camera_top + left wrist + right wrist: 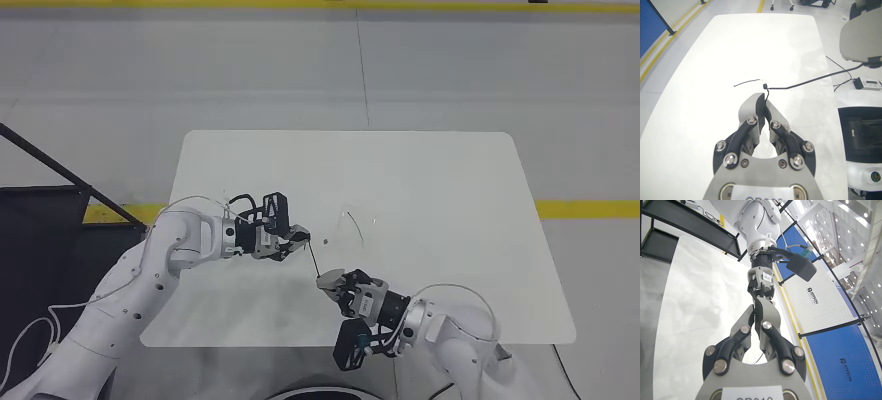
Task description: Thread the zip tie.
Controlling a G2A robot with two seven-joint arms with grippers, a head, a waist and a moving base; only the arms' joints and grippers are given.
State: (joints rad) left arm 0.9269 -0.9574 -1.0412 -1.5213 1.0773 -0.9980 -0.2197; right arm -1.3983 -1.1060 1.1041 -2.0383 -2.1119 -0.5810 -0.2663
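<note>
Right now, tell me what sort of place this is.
Probably a factory-style robot test hall: yellow lines on the grey floor, blue perforated partition panels, and a high ceiling with rows of lamps. The work surface is a white table.

My top camera sits above the arms and looks down on the white bench (450,180) from some distance, so I see its whole top. The left wrist camera sits close behind the left pincer (764,99) and looks along it, over the length of the bench to the floor (696,11) beyond. The right wrist camera sits close behind the right pincer (755,313) and faces slantwise upward, toward the left pincer and the hall ceiling (848,228). All three views share the middle of the bench.
</note>
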